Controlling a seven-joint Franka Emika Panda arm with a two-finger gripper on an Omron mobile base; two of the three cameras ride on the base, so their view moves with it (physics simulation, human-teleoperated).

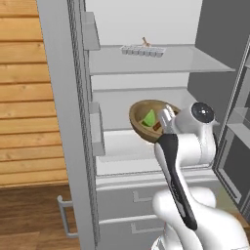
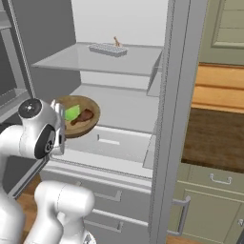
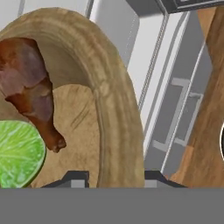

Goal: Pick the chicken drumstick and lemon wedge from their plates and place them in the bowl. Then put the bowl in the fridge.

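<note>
Even, bright, flat light with no clear source; the fridge (image 1: pixel 146 63) interior is near white, with only faint shading under its shelves. No glare. Edges look jagged and slightly soft. Up close the bowl (image 3: pixel 113 105) looks coarse and blurry.

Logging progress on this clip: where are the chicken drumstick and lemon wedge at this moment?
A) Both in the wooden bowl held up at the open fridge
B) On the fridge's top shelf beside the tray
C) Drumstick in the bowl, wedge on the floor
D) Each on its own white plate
A: the chicken drumstick and lemon wedge lie together inside the bowl, whose rim sits between the fingers of the gripper, in front of the open fridge.
</note>
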